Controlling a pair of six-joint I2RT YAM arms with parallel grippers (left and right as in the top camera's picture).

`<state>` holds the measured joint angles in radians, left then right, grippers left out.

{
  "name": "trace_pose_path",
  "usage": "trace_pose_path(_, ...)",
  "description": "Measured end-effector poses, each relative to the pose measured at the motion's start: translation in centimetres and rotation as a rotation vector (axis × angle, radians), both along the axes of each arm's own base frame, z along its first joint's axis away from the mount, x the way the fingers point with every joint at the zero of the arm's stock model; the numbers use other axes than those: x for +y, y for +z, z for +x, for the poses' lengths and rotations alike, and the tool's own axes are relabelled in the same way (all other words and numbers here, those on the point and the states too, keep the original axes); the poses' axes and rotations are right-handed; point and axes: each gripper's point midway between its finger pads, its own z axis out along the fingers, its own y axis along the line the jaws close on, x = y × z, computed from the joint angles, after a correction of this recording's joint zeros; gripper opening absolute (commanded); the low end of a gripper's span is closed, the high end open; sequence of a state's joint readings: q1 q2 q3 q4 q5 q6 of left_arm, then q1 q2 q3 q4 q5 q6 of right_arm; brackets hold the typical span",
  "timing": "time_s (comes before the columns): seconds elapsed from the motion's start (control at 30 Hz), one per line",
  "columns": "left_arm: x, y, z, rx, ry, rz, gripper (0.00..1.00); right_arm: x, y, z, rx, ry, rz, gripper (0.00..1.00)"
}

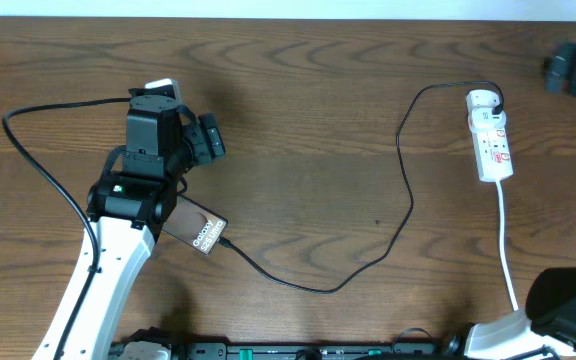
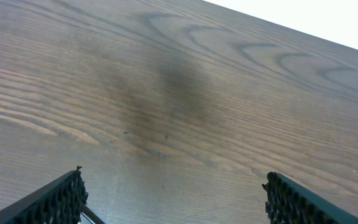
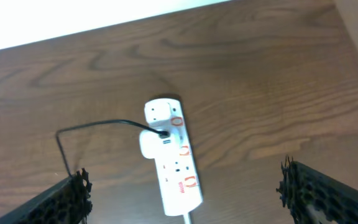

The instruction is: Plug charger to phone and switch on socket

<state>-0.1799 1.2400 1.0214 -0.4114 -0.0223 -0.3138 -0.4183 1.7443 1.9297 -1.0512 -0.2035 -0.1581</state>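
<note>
Socket (image 1: 490, 135): white strip, long axis running near-to-far across the worktop (image 1: 308, 120), white cord trailing off its near end. White adapter plugged in at its far end.

Charger (image 1: 408, 190): leaves that adapter, loops left of the socket, then sweeps down and away leftward to the phone (image 1: 198, 230), well apart to the socket's left. The tip meets the phone's near-right edge; whether it is fully seated cannot be told. The phone is partly under the left arm.

Left gripper (image 2: 173, 199): released, fingers wide apart, only bare wood between them. It sits far left of the socket, above the phone.

Right gripper (image 3: 184, 177): also released, holding nothing. In its wrist view the socket lies ahead, between the finger lines, with its far end further from the camera.

Judgement: the cable end looks done and the switch remains. The right arm is much the nearer. It would come down onto the strip's top face. Red marks show there, but which is the rocker, and whether it is on or off, is unreadable.
</note>
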Motion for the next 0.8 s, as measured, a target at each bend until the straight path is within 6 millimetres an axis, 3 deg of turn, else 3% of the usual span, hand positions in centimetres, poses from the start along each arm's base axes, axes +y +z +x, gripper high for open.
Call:
trace_pose_path(0.07, 0.1, 0.0, 0.0, -0.001, 0.005, 0.005, 0.9, -2.0, -1.6, -0.4, 0.004, 0.061, 0.037, 0.95)
trace_pose_path(0.17, 0.1, 0.0, 0.0, -0.001, 0.006, 0.005, 0.9, -2.4, -4.6, -0.2, 0.015, 0.175, 0.099, 0.89)
trace_pose_path(0.23, 0.2, 0.0, 0.0, -0.001, 0.008, 0.007, 0.9, -2.1, -7.7, 0.3, 0.039, 0.256, 0.154, 0.87)
trace_pose_path(0.33, 0.2, -0.2, -0.1, 0.007, 0.008, 0.008, 0.9, -1.6, -10.7, 1.0, 0.067, 0.31, 0.207, 0.86)
trace_pose_path(0.4, 0.2, -0.3, -0.2, 0.013, 0.008, 0.009, 0.9, -1.2, -12.9, 1.5, 0.092, 0.338, 0.244, 0.99)
trace_pose_path(0.5, 0.3, -0.5, -0.4, 0.027, 0.008, 0.012, 0.9, -0.5, -16.1, 2.3, 0.13, 0.372, 0.287, 0.99)
trace_pose_path(0.6, 0.3, -0.6, -0.5, 0.033, 0.008, 0.013, 0.9, 0.3, -18.8, 3.0, 0.162, 0.389, 0.321, 0.99)
trace_pose_path(0.8, 0.3, -0.7, -0.6, 0.039, 0.008, 0.014, 0.9, 1.5, -21.7, 3.6, 0.214, 0.398, 0.345, 0.99)
